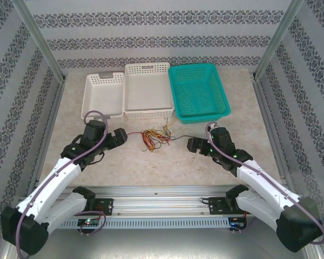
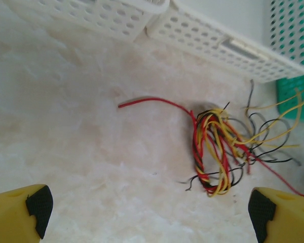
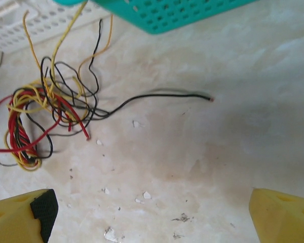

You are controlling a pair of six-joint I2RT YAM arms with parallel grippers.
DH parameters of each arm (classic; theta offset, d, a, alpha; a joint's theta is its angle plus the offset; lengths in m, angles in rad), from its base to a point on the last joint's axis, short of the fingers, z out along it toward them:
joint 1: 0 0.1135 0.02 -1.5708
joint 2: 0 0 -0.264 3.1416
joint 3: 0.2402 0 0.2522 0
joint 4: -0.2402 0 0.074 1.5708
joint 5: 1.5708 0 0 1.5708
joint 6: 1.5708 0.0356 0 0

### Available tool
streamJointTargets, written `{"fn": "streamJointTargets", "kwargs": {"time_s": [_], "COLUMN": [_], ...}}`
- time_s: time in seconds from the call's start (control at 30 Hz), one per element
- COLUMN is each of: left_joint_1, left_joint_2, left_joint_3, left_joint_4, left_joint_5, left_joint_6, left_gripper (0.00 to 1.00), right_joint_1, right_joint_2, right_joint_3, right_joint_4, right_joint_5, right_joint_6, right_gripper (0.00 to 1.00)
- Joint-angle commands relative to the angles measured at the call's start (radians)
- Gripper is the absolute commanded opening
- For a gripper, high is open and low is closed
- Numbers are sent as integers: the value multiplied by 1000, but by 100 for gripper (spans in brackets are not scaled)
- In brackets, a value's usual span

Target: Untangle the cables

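The cables (image 1: 154, 137) lie in a tangled bundle of red, yellow, orange and black wires on the table, just in front of the white baskets. In the left wrist view the cables (image 2: 218, 147) sit ahead and right of centre, one red end trailing left. In the right wrist view the cables (image 3: 45, 121) lie at upper left, with a black wire stretching right. My left gripper (image 1: 124, 135) stands open to the left of the bundle, its yellow fingertips (image 2: 20, 212) wide apart over bare table. My right gripper (image 1: 190, 143) is open to the right, nothing between its fingertips (image 3: 283, 215).
Two white baskets (image 1: 103, 96) (image 1: 147, 89) and a teal basket (image 1: 198, 91) stand side by side along the back of the table. Small white flecks (image 3: 142, 195) lie on the marbled tabletop near the right gripper. Patterned walls and metal posts bound the sides.
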Motion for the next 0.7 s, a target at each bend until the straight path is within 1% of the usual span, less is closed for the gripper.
{"fn": "streamJointTargets", "kwargs": {"time_s": [0.0,0.13,0.2,0.37,0.57,0.67], "left_joint_1": [-86,-163,-194,-233,-233,-233], "left_joint_2": [65,171,218,349,429,469], "left_joint_3": [-27,-41,-34,6,7,8], "left_joint_4": [51,173,215,265,348,413], "left_joint_5": [-82,-61,-65,-77,-83,-55], "left_joint_6": [-17,-32,-28,-16,-15,-19], "left_gripper": [100,100,100,99,97,96], "right_joint_1": [58,163,197,211,212,211], "right_joint_2": [33,120,162,271,429,519], "right_joint_3": [27,64,96,159,282,356], "right_joint_4": [70,133,142,188,189,182], "right_joint_5": [17,51,75,52,73,67], "right_joint_6": [-21,-56,-68,-72,-90,-103], "right_gripper": [96,96,96,94,91,87]}}
